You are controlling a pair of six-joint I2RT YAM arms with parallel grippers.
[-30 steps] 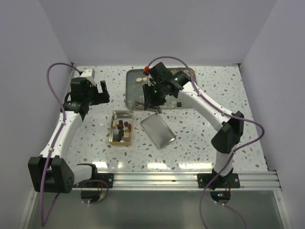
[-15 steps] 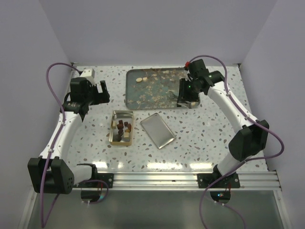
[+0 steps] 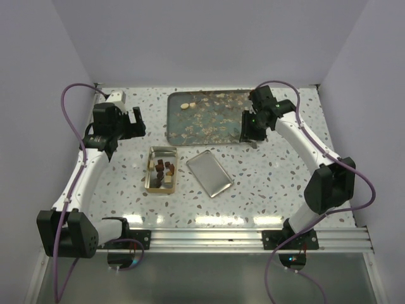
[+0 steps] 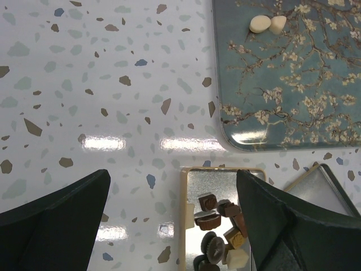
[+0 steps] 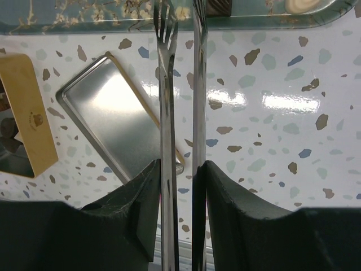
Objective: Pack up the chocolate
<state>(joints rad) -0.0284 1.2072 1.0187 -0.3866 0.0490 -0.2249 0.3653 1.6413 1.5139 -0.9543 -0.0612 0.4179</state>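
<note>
Overhead, gold tin (image 3: 148, 174): one, open at left centre of the terrazzo tabletop (image 3: 266, 183), holding about eleven pieces of chocolate (image 3: 163, 170), mostly dark.
Overhead, lid (image 3: 210, 173): one, flat just right of the tin, not touching it.
Overhead, teal tray (image 3: 190, 126): one, upper centre, with two cream pieces (image 3: 186, 106) at its upper left corner.
Overhead, arms: the left gripper (image 3: 136, 121) hangs over bare tabletop at upper left; the right gripper (image 3: 249, 126) sits at the tray's right edge.
Left wrist, fingers (image 4: 56, 220): spread wide with nothing between them, and the part-filled tin lies at bottom centre of the frame.
Right wrist, fingers (image 5: 141, 209): clamped on one pair of slim, fork-tipped metal tongs (image 5: 166, 84). The tips reach the tray's near rim at the top of the frame, beside what looks like one dark piece (image 5: 217, 5).
Handling, judged: each piece is tiny, light and hard, but smooth enough to slip from metal tips and easy to scuff.
Where to take hold: across opposite sides, low on the piece, with a gentle squeeze.
</note>
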